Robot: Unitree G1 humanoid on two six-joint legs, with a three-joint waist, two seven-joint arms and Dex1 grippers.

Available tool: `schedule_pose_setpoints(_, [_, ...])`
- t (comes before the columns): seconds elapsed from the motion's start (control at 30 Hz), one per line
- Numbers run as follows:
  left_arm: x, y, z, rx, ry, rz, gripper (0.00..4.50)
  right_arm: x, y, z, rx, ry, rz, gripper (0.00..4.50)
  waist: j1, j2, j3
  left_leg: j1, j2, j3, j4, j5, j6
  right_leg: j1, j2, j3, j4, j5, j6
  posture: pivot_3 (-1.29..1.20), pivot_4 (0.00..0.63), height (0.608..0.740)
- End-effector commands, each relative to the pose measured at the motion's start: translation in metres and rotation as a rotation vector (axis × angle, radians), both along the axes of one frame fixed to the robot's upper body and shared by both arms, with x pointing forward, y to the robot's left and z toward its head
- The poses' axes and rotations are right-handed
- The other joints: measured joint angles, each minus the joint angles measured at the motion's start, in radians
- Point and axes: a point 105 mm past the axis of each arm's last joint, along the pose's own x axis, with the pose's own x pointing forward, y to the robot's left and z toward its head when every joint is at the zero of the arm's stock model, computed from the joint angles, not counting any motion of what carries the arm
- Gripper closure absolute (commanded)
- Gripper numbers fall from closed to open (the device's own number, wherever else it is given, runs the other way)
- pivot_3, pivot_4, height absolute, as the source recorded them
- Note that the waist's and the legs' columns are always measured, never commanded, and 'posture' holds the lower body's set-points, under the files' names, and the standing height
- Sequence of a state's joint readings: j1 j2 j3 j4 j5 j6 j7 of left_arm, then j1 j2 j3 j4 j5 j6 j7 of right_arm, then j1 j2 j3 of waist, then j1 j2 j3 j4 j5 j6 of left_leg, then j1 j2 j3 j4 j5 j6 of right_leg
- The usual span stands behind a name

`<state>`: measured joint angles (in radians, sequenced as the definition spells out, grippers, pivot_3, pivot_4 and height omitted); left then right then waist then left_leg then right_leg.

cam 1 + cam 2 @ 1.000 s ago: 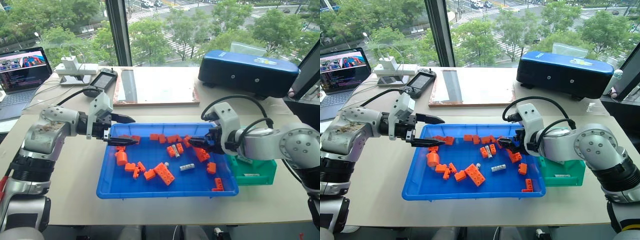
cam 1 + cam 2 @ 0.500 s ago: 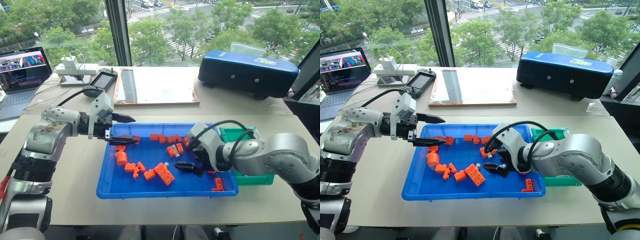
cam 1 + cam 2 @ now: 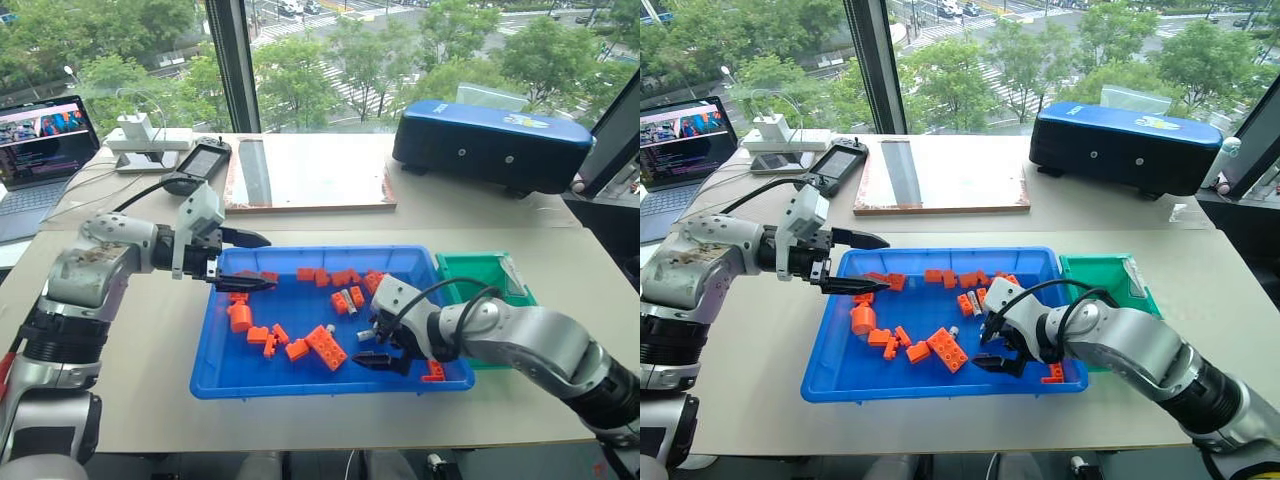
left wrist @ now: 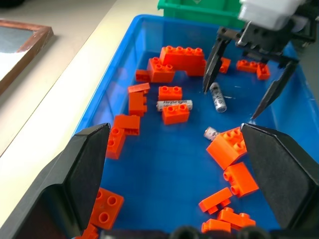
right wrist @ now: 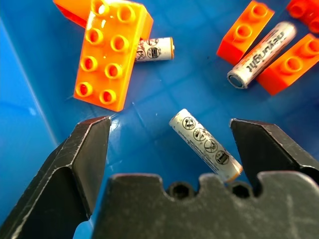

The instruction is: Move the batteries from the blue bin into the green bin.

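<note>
Silver-grey batteries are what I'm after, and three show among the orange bricks in the blue bin. Starting at the bin's left rim, my left gripper hangs over that edge with its fingers well apart and nothing between them. Moving right, one battery lies half tucked under a big brick's edge near the bin's middle. Another, the upper battery, sits between two small bricks toward the bin's far side, its long axis slanting. Further right, near the bin's front right corner, my right gripper is down inside the bin, jaws partly spread and empty. The nearest battery lies flat on the blue floor between the two fingertips, closer to one finger than the other (touching neither, as far as I can tell). Its long axis runs slantwise across the gap. It has a pale wrapper printed with small round symbols and an orange band at one end. Beyond the bin's right edge stands the green bin.
</note>
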<state>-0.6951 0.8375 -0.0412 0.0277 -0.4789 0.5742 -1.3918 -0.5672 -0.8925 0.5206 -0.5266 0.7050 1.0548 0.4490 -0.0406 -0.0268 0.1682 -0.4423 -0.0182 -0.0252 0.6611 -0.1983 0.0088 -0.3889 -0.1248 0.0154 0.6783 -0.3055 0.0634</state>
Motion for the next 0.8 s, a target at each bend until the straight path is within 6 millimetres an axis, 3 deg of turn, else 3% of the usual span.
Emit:
schedule_pose_setpoints(0.03, [-0.009, -0.003, 0.019, -0.014, -0.053, -0.065, 0.0, -0.001, -0.003, 0.001, -0.02, -0.019, 0.025, 1.79, 0.001, 0.0, 0.0, 0.0, 0.0, 0.0, 0.0, 0.0, 0.0, 0.0, 0.0, 0.0, 0.0, 0.0, 0.0, 0.0, 0.15, 0.732])
schedule_pose_setpoints(0.27, [-0.007, -0.003, 0.015, 0.02, -0.042, -0.065, 0.0, 0.005, -0.005, 0.017, -0.015, -0.09, 0.02, 4.15, 0.002, 0.0, 0.0, 0.0, 0.0, 0.0, 0.0, 0.0, 0.0, 0.0, 0.0, 0.0, 0.0, 0.0, 0.0, 0.0, 0.15, 0.732])
schedule_pose_setpoints(0.33, [-0.007, -0.003, 0.015, 0.017, -0.044, -0.077, 0.0, 0.008, -0.005, 0.04, 0.02, -0.143, 0.022, 4.25, 0.002, 0.0, 0.0, 0.0, 0.0, 0.0, 0.0, 0.0, 0.0, 0.0, 0.0, 0.0, 0.0, 0.0, 0.0, 0.0, 0.15, 0.732])
schedule_pose_setpoints(0.47, [-0.002, -0.001, 0.017, 0.015, -0.06, -0.065, 0.0, 0.012, -0.02, 0.11, 0.17, -0.233, -0.013, 4.25, 0.002, 0.0, 0.0, 0.0, 0.0, 0.0, 0.0, 0.0, 0.0, 0.0, 0.0, 0.0, 0.0, 0.0, 0.0, 0.0, 0.15, 0.732])
schedule_pose_setpoints(0.57, [0.001, 0.0, 0.019, 0.005, -0.067, -0.065, 0.0, 0.022, -0.055, 0.15, 0.191, -0.319, -0.134, 4.25, 0.009, 0.0, 0.0, 0.0, 0.0, 0.0, 0.0, 0.0, 0.0, 0.001, 0.0, 0.0, 0.0, 0.0, 0.0, 0.0, 0.15, 0.732])
schedule_pose_setpoints(0.6, [0.001, 0.001, 0.019, 0.005, -0.07, -0.064, 0.0, 0.026, -0.077, 0.16, 0.154, -0.347, -0.205, 4.25, 0.013, 0.0, 0.0, 0.0, 0.0, 0.0, 0.0, 0.0, 0.0, 0.001, 0.0, -0.001, 0.0, 0.0, 0.0, 0.0, 0.15, 0.732])
schedule_pose_setpoints(0.67, [0.003, 0.0, 0.019, 0.004, -0.074, -0.066, 0.0, 0.028, -0.114, 0.17, 0.069, -0.376, -0.327, 4.25, 0.025, 0.0, 0.001, 0.0, -0.001, 0.0, 0.0, 0.0, 0.0, 0.0, -0.001, -0.001, 0.0, 0.0, 0.0, 0.0, 0.15, 0.732])
schedule_pose_setpoints(0.8, [0.004, -0.003, 0.018, -0.002, -0.081, -0.071, 0.0, 0.026, -0.152, 0.156, -0.017, -0.329, -0.441, 4.25, 0.027, 0.0, 0.001, -0.001, -0.001, 0.001, 0.0, 0.0, 0.001, 0.001, -0.002, 0.0, -0.003, 0.0, 0.0, 0.0, 0.15, 0.732])
